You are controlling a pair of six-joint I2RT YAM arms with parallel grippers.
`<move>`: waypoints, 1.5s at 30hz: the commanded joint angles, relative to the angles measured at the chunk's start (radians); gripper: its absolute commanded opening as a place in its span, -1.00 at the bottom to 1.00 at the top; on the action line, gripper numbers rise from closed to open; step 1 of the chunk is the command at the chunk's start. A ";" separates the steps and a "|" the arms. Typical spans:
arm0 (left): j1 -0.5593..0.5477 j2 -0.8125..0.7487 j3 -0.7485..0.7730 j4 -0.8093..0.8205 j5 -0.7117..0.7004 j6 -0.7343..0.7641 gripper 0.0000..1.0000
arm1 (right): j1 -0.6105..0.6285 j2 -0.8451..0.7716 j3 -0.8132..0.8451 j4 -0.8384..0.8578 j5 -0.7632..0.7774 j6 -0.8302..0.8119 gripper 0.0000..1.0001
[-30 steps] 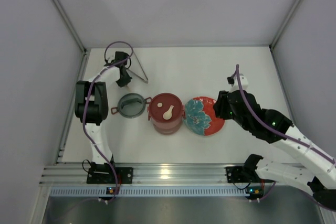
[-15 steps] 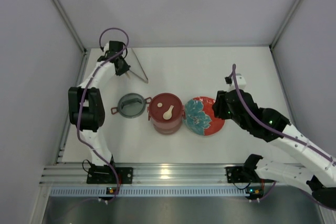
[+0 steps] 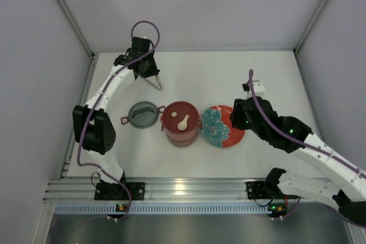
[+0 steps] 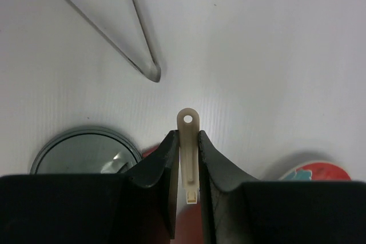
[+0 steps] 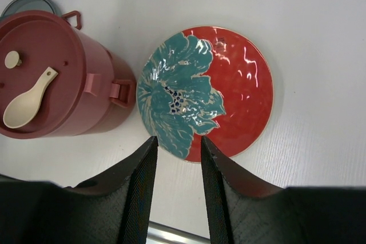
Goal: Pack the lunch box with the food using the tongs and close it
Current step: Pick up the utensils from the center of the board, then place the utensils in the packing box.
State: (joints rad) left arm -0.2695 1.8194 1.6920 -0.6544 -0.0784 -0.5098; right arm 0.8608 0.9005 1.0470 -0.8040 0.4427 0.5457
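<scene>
The left hand (image 4: 186, 138) is out at the far left of the table (image 3: 229, 72), and its fingers are pinched narrow on a thin cream strip (image 4: 187, 119) with a hole in its tip, which stands straight up between them. What that strip belongs to, I can't make out. Beyond the fingertips lie the tongs (image 4: 152, 72), flat on the table with the point of the V facing the hand and the two arms running off the top of the wrist view. The hand is well above them, not touching. In the overhead view the arm covers most of them.

Nearer in sits the grey round dish (image 4: 86, 151), its near side cut off by the left finger, and nothing in it can be made out.

Beside the dish is the lunch box (image 3: 181, 123), with its maroon lid on, so the inside is hidden. A cream spoon (image 5: 27, 105) lies on the lid.

To its right, just beside the pot, is the red plate (image 5: 229, 90) with the teal flower. The right hand (image 5: 178, 141) hovers over the plate's near rim, fingers apart and gripping nothing.
</scene>
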 commanded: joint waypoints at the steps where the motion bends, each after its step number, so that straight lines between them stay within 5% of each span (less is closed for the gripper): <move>1: -0.042 -0.083 0.032 -0.068 0.045 0.073 -0.82 | -0.020 0.006 0.030 0.031 -0.006 0.005 -0.29; 26: -0.370 -0.365 -0.202 -0.177 0.112 0.179 -0.74 | -0.020 0.038 0.024 0.043 -0.018 0.011 -0.31; 45: -0.430 -0.402 -0.290 -0.208 0.147 0.189 -0.59 | -0.019 0.058 0.033 0.043 -0.019 0.011 -0.31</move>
State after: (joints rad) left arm -0.6952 1.4502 1.4101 -0.8616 0.0505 -0.3370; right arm 0.8608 0.9569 1.0470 -0.8001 0.4206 0.5529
